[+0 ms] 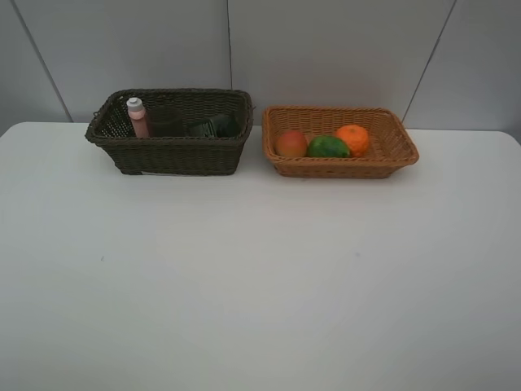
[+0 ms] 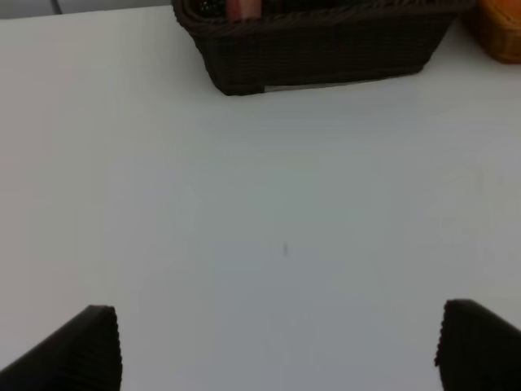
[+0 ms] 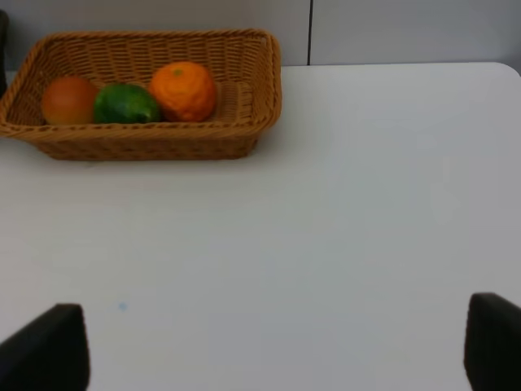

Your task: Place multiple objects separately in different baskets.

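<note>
The dark brown basket [image 1: 167, 155] stands at the back left and holds the pink white-capped bottle [image 1: 137, 116], a translucent cup [image 1: 167, 120] and a dark green bottle [image 1: 213, 126] lying down. The light tan basket [image 1: 391, 151] beside it holds a red-orange fruit [image 1: 291, 144], a green fruit [image 1: 328, 147] and an orange [image 1: 352, 138]. Neither arm shows in the high view. My left gripper [image 2: 277, 346] is open over bare table, well short of the dark basket [image 2: 326, 53]. My right gripper [image 3: 277, 350] is open too, well back from the tan basket [image 3: 146, 138] with its orange [image 3: 183, 91].
The white table [image 1: 260, 277] stretches wide in front of both baskets. A grey panelled wall [image 1: 326, 49] rises right behind them. A narrow gap separates the two baskets.
</note>
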`<state>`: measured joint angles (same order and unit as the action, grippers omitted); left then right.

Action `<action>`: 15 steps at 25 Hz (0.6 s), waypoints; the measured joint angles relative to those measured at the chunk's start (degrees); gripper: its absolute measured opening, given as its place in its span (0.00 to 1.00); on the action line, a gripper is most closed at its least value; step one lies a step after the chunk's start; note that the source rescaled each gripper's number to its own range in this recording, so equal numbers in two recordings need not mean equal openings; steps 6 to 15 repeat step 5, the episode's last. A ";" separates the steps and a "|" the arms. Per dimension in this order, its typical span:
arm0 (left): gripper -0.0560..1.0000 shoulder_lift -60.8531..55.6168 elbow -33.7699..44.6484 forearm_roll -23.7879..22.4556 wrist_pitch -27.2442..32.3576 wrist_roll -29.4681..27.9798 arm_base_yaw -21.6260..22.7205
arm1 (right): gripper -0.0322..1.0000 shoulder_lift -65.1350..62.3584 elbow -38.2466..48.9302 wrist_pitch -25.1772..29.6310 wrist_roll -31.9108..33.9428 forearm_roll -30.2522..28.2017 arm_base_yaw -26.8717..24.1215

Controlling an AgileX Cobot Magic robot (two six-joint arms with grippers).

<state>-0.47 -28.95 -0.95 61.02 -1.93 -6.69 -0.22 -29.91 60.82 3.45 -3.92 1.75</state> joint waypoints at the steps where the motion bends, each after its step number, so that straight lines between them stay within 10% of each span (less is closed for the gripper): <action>1: 1.00 0.00 0.00 0.00 0.00 0.00 0.18 | 1.00 0.00 0.00 0.00 0.00 0.00 0.00; 15: 1.00 0.00 0.00 0.00 0.00 0.00 0.38 | 1.00 0.00 0.00 0.00 0.00 0.00 0.00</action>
